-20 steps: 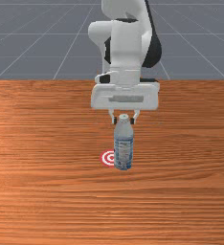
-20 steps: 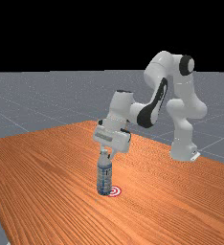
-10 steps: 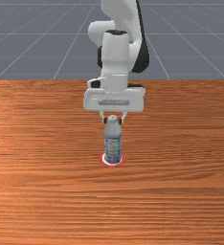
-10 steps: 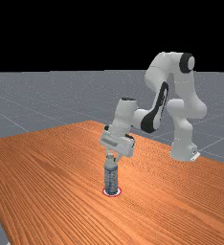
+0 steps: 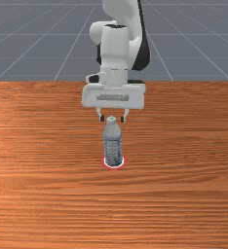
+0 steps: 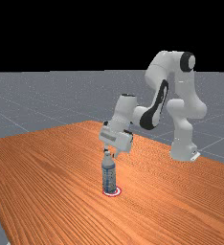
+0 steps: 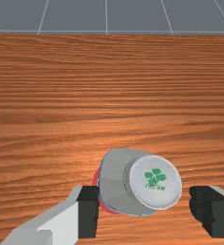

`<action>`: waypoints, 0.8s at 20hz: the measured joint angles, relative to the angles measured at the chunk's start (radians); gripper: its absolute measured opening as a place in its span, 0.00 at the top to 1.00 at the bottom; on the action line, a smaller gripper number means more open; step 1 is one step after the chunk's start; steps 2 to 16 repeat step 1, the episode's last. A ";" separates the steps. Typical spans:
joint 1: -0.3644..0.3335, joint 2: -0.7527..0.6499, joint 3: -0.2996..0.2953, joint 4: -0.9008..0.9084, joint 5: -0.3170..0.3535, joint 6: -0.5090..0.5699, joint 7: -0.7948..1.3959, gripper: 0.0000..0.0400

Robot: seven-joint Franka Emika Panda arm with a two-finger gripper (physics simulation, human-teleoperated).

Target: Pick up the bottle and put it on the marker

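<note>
Orange-brown table (image 5: 43, 194) across the lower part of the front view, grey floor (image 5: 33, 39) beyond. Bottle (image 5: 113, 143) near the middle of that frame, base on the marker (image 5: 106, 166); the ring shows around its foot. Far view: same pair, lower middle, more ring bared on the right side of the base. Slight lean of the bottle suspected; cannot tell whether it is settling.

My hand (image 5: 112, 118) is open at cap height, fingers (image 7: 88, 213) parted, a gap on either side of the cap (image 7: 156, 184). Reading: placement made, grip let go so that the marker and table bear the weight. Container: cap on, contents cannot be told. Next, probably: withdraw straight up, slowly. Risk: a finger brushing the cap could tip a tall, narrow bottle.
</note>
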 joint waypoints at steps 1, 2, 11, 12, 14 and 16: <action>-0.001 -0.005 -0.001 0.000 -0.001 -0.002 -0.001 0.18; -0.001 -0.005 -0.001 0.000 -0.001 -0.002 -0.001 0.18; -0.001 -0.005 -0.001 0.000 -0.001 -0.002 -0.001 0.18; -0.001 -0.005 -0.001 0.000 -0.001 -0.002 -0.001 0.18; -0.001 -0.005 -0.001 0.000 -0.001 -0.002 -0.001 0.18; -0.001 -0.005 -0.001 0.000 -0.001 -0.002 -0.001 0.18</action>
